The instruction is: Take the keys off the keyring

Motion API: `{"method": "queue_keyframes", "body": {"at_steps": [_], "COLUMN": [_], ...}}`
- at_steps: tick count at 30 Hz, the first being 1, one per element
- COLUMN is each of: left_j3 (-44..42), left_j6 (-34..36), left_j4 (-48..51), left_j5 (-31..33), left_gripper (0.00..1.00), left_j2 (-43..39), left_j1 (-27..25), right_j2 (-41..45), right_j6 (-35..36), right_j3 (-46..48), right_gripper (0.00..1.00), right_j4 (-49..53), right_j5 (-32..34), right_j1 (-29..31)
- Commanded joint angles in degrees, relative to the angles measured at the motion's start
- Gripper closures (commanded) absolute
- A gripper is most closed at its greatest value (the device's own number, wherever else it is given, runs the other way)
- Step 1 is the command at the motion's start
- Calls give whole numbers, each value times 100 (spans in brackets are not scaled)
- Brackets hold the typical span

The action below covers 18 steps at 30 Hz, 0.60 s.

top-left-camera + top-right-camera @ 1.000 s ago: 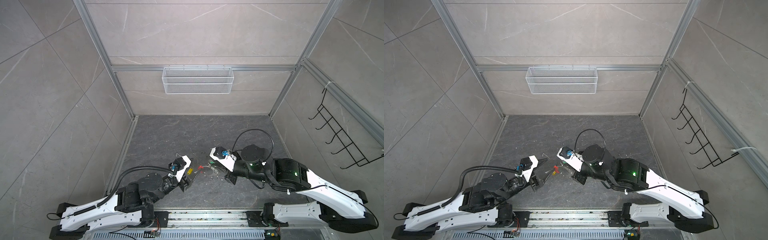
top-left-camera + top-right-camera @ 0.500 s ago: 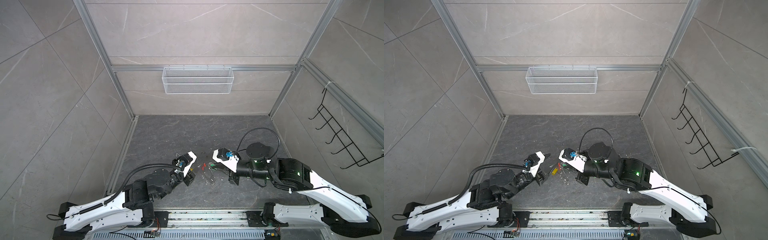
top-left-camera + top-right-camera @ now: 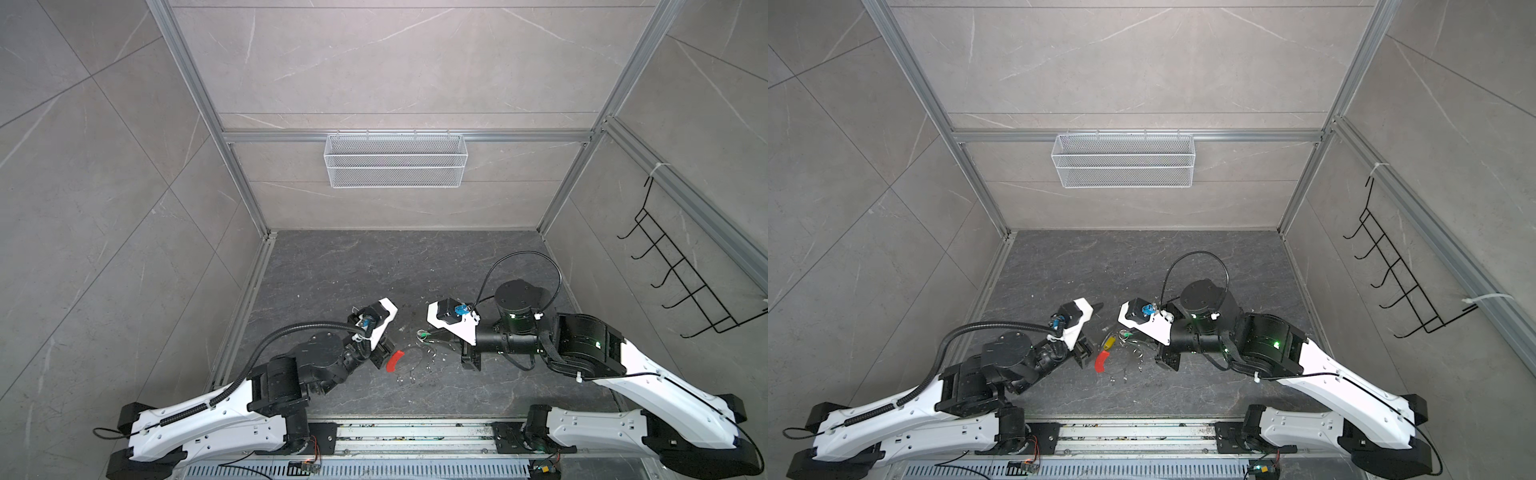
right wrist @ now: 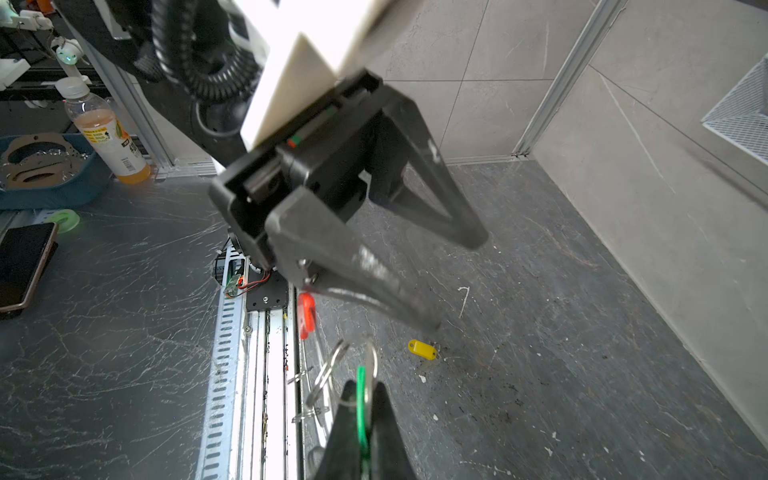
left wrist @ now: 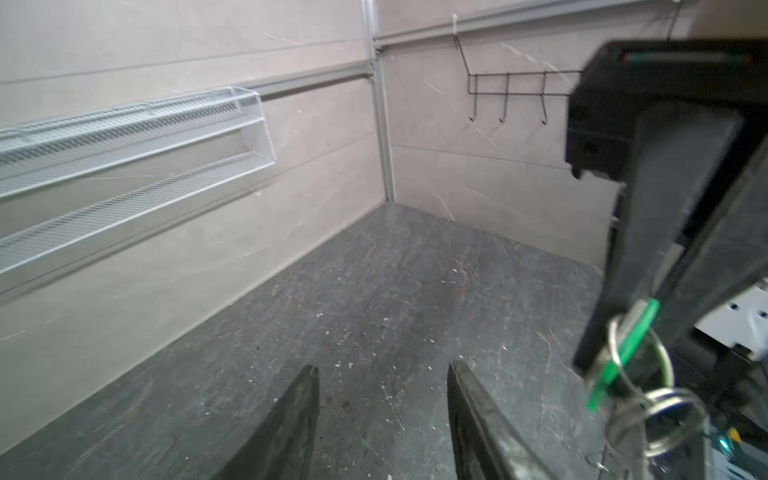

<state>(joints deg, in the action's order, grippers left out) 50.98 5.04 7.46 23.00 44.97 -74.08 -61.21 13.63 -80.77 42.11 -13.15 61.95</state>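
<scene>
My right claw (image 4: 363, 388) is clamped tight on the pale green plastic-tagged key (image 4: 360, 399). The right wrist view shows the tag edge-on between the fingers, with silver split rings (image 4: 328, 374) dangling off it. The left wrist view gives the same green tag (image 5: 619, 353) broadside, hanging under the right claw's black fingers with the rings below it. In both top views it is only a green speck at the claw tip (image 3: 423, 332).

My left claw (image 5: 382, 365) stands about half open with nothing in it. Its own wrist view shows only bare dark grey stone table (image 5: 374, 291) between the fingers.

The yellow plastic-tagged key (image 4: 422, 348) lies flat on the table, clear of both claws. The right wrist view shows it best, just past the left claw's fingertip. In a top view it is a yellow bit (image 3: 1108, 341) between the two claws.

The thin dark grey wire hoop keyring with a red curved plastic sleeve (image 3: 395, 360) hangs in the air below and between the claws. The sleeve is just beside the left claw and the hoop's far arc reaches toward the right claw. The whole hoop shows only in the top views. The right wrist view catches just the sleeve (image 4: 306, 313) and a stretch of wire. I cannot tell whether the sleeve touches the left claw, or whether the green key is on the hoop.
</scene>
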Motion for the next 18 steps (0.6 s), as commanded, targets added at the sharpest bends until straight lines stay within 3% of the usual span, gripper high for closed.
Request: {"method": "queue_keyframes", "body": {"at_steps": [1,9,18], "left_j3": [39,-204,-376], "left_j6": [-61,-186,-117], "left_j4": [228,211,-338], "left_j5": [-1020,-1956,-2304], "left_gripper": [48,48,50], "left_j2": [-153,-596,-665], "left_j1": [26,26,27], "right_j2": [-49,-75,-82], "right_j6": [192,243,193], "right_j3": [-259,-320,-114], "right_gripper": [100,100,100], "right_j4": [-19,19,-186], "right_j5": [-276,-497,-906], "right_j1": [-90,-253,-358]}}
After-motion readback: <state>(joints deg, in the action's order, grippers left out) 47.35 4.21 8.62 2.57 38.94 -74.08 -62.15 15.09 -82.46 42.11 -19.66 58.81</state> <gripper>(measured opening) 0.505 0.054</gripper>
